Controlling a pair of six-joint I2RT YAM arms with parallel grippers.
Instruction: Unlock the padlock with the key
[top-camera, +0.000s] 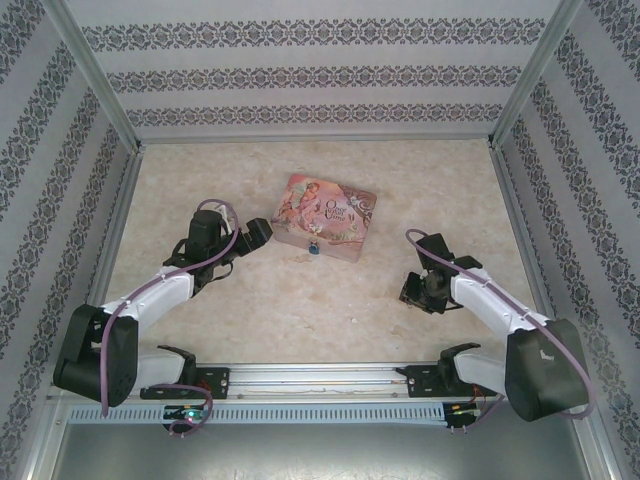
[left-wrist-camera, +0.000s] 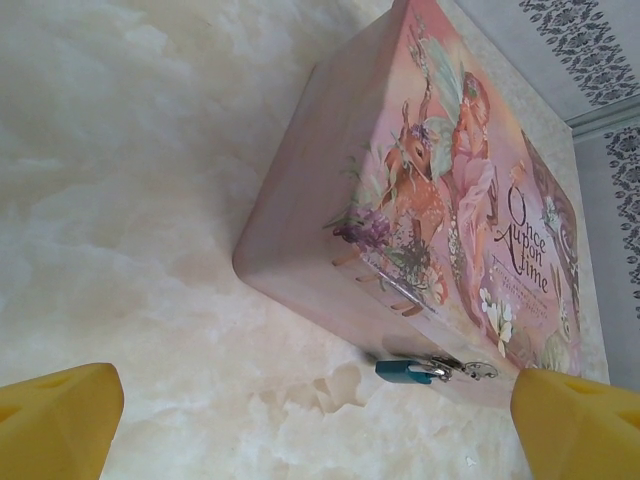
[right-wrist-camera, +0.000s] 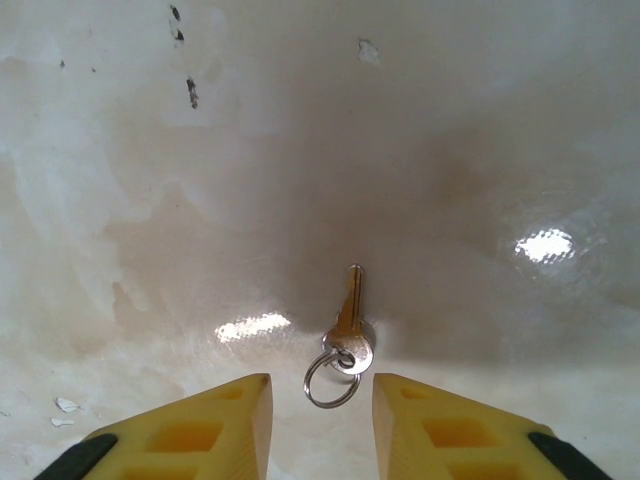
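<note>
My left arm stretches forward and inward; the left gripper (top-camera: 258, 232) sits just beside the pink tin's (top-camera: 325, 215) left end, jaws spread wide around nothing; my right arm folds down toward the bench (top-camera: 300, 310), well right of the tin.

The left wrist view shows the teal padlock (left-wrist-camera: 405, 372) on the clasp at the tin's front wall; the right wrist view shows the key (right-wrist-camera: 348, 310) flat on the bench, its ring (right-wrist-camera: 330, 378) between the partly parted right gripper (right-wrist-camera: 320, 400), ungripped.
</note>
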